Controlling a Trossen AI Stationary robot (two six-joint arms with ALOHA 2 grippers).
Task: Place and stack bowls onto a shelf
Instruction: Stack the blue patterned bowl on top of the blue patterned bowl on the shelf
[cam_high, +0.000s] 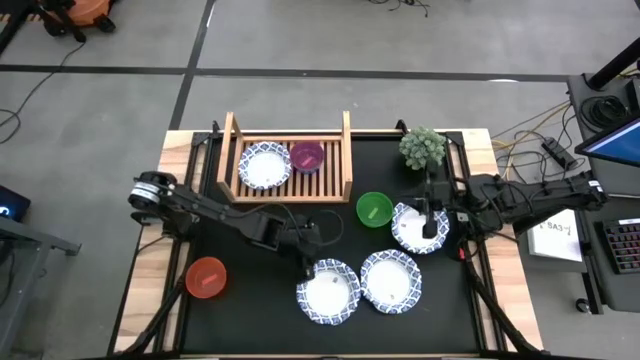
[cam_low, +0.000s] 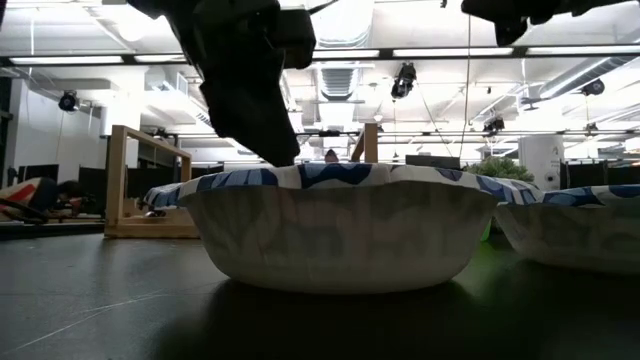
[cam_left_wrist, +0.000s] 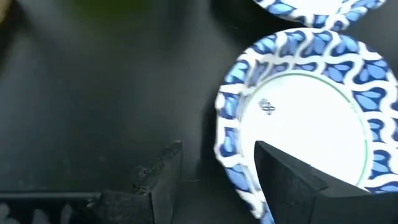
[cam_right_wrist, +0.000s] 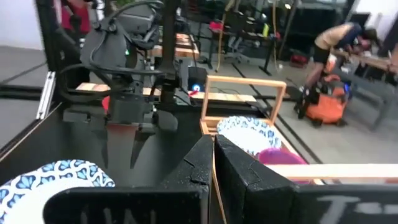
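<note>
Nearest the low camera: a patterned bowl (cam_low: 338, 225) fills the view, with the left arm's dark gripper coming down right behind its rim. Same bowl from above (cam_high: 328, 291), front-centre of the table.

Left gripper (cam_high: 311, 262) sits at that bowl's rear-left rim. Its wrist view shows the fingers (cam_left_wrist: 163, 171) spread, one outside the rim on bare tabletop and one over the white inside, so the jaws straddle the bowl wall (cam_left_wrist: 227, 134) but aren't clamped on it yet. My read: a rim pinch is being set up. The gap looks aligned across the wall, so it needs a short drop, then a close.

Key relation: shelf (cam_high: 345, 150) lies behind the bowl, toward the rear and slightly left. Once lifted, the carry goes straight back past the left arm's own forearm. The left arm is clearly the nearer one for this bowl.

Shelf already holds one patterned bowl (cam_high: 265, 165) and a pink bowl (cam_high: 306, 155), side by side.

Right gripper (cam_high: 430, 222) hangs over the third patterned bowl (cam_high: 420, 228); in its wrist view the fingers (cam_right_wrist: 239, 171) are pressed together, gripping nothing that I can see.

Still on the table:
- fourth patterned bowl (cam_high: 391, 279), touching or nearly touching the target
- green bowl (cam_high: 374, 209)
- red bowl (cam_high: 206, 277), front left

Risk: neighbouring rim gets nudged on lift.
</note>
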